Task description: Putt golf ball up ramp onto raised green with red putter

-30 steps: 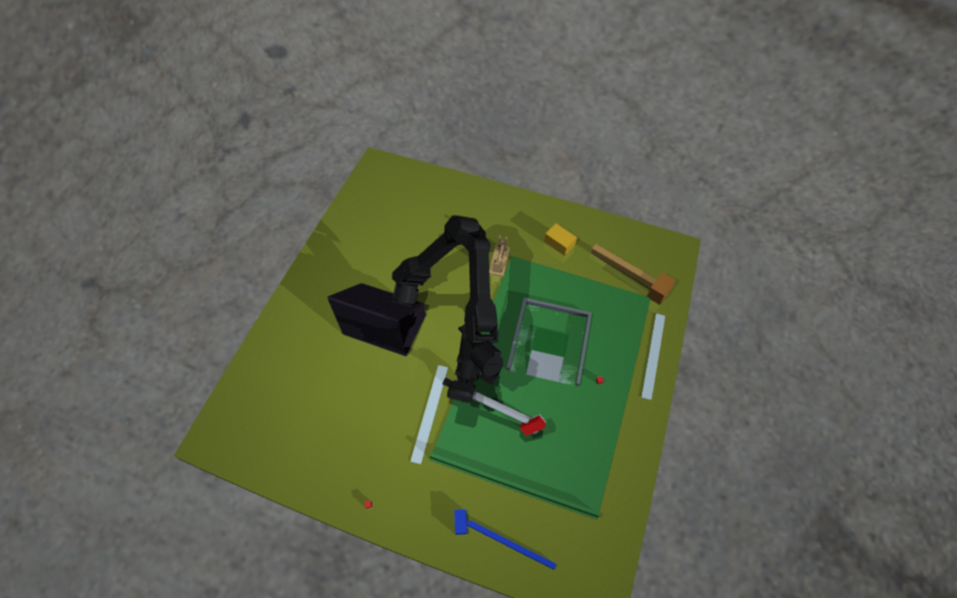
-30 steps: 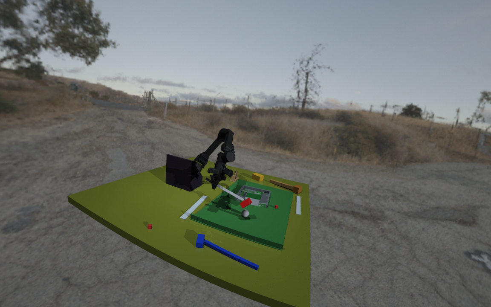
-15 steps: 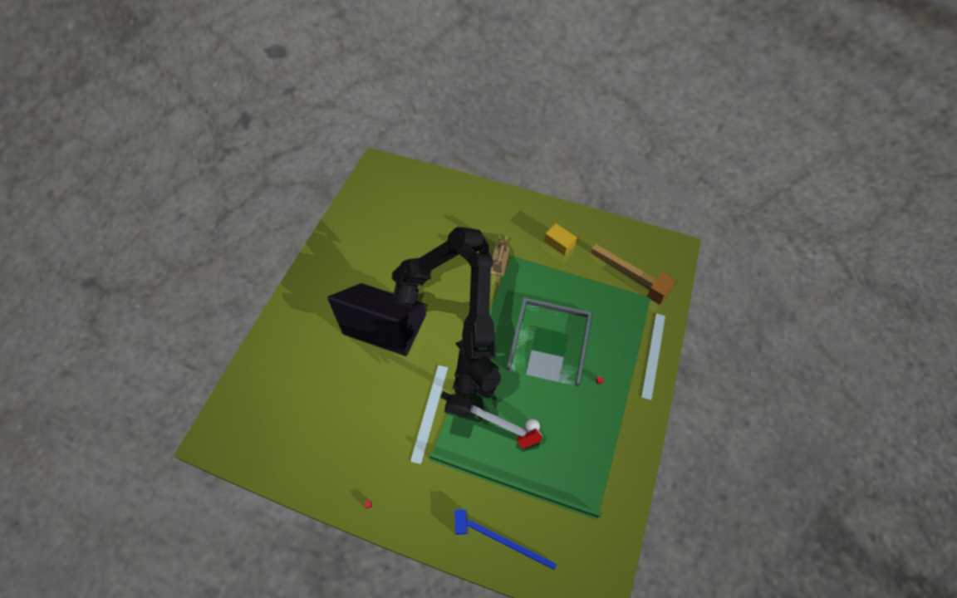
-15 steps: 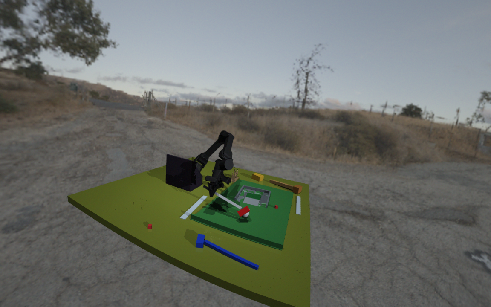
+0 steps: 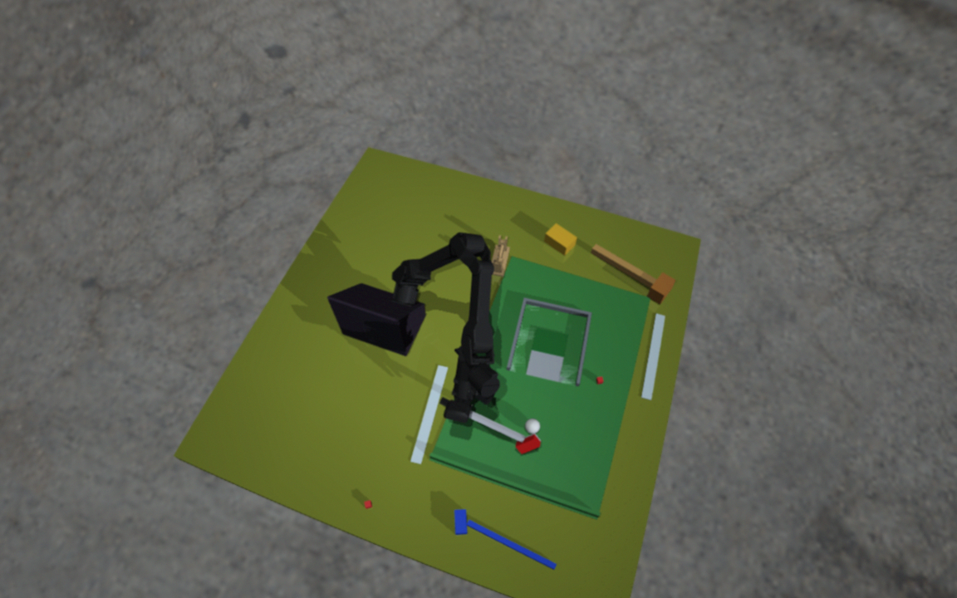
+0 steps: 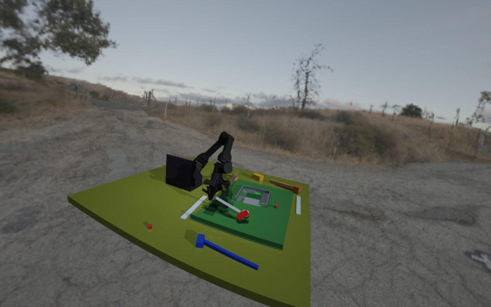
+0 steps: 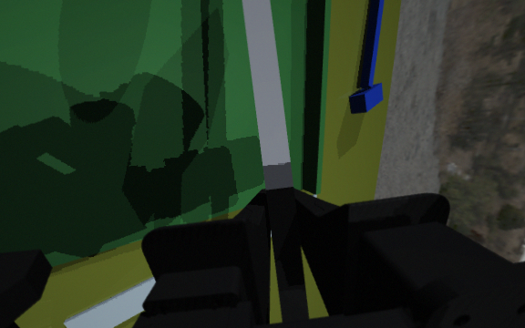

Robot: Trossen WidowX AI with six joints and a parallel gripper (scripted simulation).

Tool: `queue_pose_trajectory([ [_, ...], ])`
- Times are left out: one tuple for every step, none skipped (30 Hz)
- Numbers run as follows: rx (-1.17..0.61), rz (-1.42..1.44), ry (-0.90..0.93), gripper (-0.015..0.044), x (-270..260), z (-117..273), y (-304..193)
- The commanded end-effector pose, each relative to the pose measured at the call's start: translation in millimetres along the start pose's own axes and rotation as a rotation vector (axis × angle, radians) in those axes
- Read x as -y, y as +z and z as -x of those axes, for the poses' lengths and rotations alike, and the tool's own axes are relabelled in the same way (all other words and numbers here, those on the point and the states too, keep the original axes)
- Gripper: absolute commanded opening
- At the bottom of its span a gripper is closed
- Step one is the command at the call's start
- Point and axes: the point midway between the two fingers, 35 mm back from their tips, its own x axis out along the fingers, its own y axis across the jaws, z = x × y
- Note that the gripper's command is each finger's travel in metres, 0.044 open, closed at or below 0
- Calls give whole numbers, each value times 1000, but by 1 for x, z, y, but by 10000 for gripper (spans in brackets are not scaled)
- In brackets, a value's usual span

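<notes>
I see the gripper clenched on the grey shaft of the red putter, near the left edge of the dark green mat. The putter has a long, pale grey shaft with a darker grey part at the grip end, and a small red block as its head. From the wrist view the shaft goes straight away from the jaws, over the green mat; the head is out of that view. In the top view the shaft runs from the gripper toward the middle of the mat, and the red head is low, just beside the white golf ball. I cannot tell if they touch. The ball sits on the flat part of the mat, well apart from the grey ramp.
</notes>
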Motion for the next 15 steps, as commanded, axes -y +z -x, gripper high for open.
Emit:
queue_pose_trajectory([
  [8, -6, -7, 0, 2, -6, 2],
  [8, -6, -7, 0, 2, -8, 2],
  [8, -6, -7, 0, 2, -9, 2],
  [8, -6, -7, 0, 2, -11, 2],
  [8, -6, -7, 0, 2, -12, 2],
  [8, -6, -7, 0, 2, -13, 2],
  [8, -6, -7, 0, 2, -13, 2],
  [8, -6, -7, 0, 2, -13, 2],
  [8, -6, -7, 0, 2, -13, 2],
  [8, -6, -7, 0, 2, -13, 2],
  [2, -4, 1, 0, -1, -12, -1],
  [2, -4, 1, 0, -1, -12, -1],
  [2, -4, 1, 0, -1, -12, -1],
  [2, -4, 1, 0, -1, -12, -1],
  [2, -4, 1, 0, -1, -12, -1],
])
